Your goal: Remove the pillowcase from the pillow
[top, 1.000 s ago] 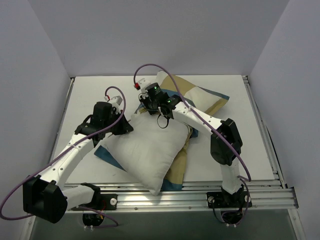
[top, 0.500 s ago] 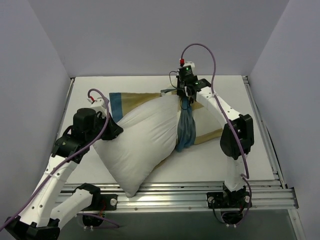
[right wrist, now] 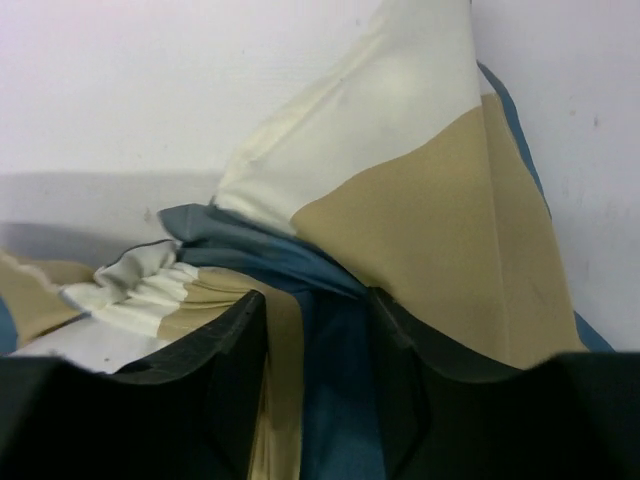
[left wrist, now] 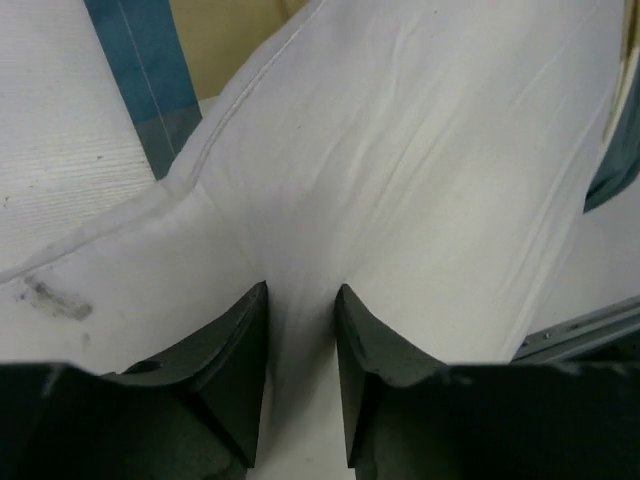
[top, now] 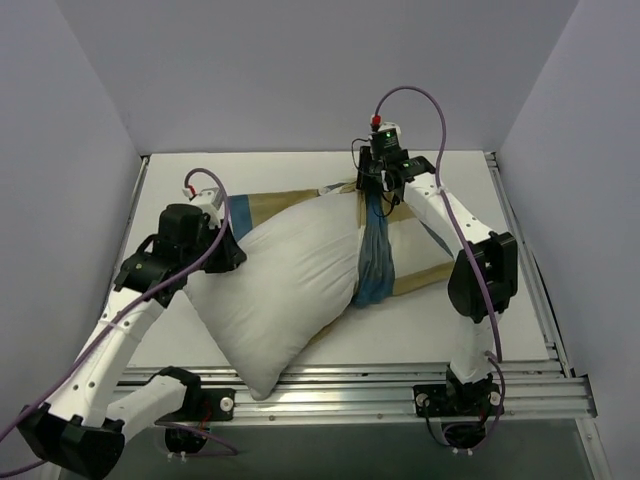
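The plump white pillow (top: 285,290) lies across the table, lifted at its left end. My left gripper (top: 228,252) is opening at the pillow's left edge; in the left wrist view the white fabric (left wrist: 400,180) lies between the fingers (left wrist: 232,340). The blue, tan and cream checked pillowcase (top: 376,255) is bunched around the pillow's right end and spreads under it. My right gripper (top: 378,195) is opening around a gathered fold of the pillowcase (right wrist: 420,220) that is still up at the back of the table.
The white table (top: 500,310) has a metal rail (top: 400,385) along its near edge and another down the right side (top: 525,250). Grey walls close in the left, back and right. A strip of pillowcase (top: 238,212) lies flat behind the left gripper.
The right gripper has swung from the centre to the back right, drawing the pillowcase off toward the pillow's right end. The left gripper has moved only a little, and most of the pillow is exposed.
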Robot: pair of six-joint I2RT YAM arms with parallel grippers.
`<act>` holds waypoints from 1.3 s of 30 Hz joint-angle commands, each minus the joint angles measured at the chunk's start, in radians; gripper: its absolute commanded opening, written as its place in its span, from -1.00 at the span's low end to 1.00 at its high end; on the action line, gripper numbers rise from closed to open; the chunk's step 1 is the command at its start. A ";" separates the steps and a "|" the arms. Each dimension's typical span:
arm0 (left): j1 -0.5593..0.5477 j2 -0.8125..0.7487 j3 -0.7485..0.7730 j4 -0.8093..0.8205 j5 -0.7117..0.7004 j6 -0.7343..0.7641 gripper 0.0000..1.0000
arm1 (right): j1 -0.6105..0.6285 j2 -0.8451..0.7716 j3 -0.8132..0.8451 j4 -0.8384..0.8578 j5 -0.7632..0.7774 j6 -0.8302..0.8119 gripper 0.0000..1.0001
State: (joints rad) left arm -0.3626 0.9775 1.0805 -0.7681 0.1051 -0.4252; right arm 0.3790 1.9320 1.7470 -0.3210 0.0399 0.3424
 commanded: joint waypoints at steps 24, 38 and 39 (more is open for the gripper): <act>-0.812 0.401 0.018 0.434 -0.607 0.539 0.88 | 0.060 -0.904 -0.780 0.123 0.039 0.043 0.88; -0.770 0.734 0.001 0.553 -0.674 0.280 -0.68 | 0.070 -1.033 -0.994 0.112 -0.087 0.072 0.77; -0.765 0.727 0.009 0.549 -0.674 0.272 -0.92 | 0.073 -1.039 -1.023 0.123 -0.093 0.076 0.76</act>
State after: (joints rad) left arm -1.1561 1.6821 1.0710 -0.2100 -0.5991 -0.0681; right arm 0.4408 0.9150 0.7677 -0.2119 -0.0093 0.4004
